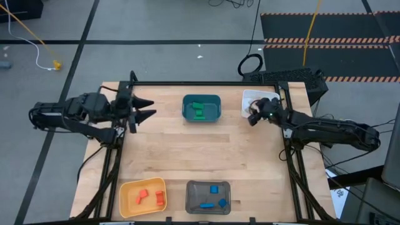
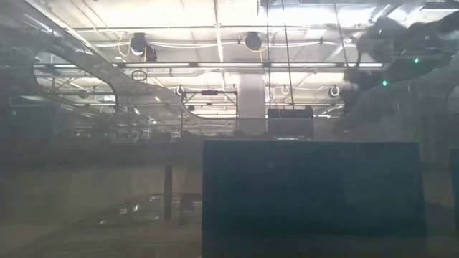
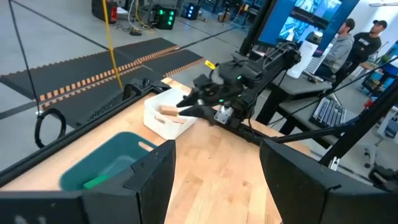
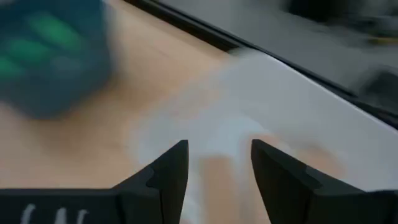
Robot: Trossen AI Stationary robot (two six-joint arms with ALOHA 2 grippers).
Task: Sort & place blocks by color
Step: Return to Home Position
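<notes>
My right gripper (image 1: pixel 252 117) hangs open over the near edge of the white bin (image 1: pixel 249 98) at the table's far right. In the right wrist view its fingers (image 4: pixel 219 149) stand apart, with a blurred tan block (image 4: pixel 216 180) lying in the bin below the gap; I see no touch. The left wrist view shows tan blocks (image 3: pixel 169 112) in that bin. Green blocks (image 1: pixel 199 110) lie in the teal bin (image 1: pixel 185 111), red-orange blocks (image 1: pixel 151 197) in the yellow bin (image 1: pixel 127 190), blue blocks (image 1: pixel 214 195) in the grey bin (image 1: pixel 192 200). My left gripper (image 1: pixel 150 107) is open and empty at the far left.
A black frame rail (image 1: pixel 206 83) runs along the table's far edge, and cables (image 1: pixel 250 64) lie on the floor behind it. Bare wood (image 1: pixel 200 153) spreads between the far and near bins. People (image 3: pixel 357 38) stand beyond the table's right side.
</notes>
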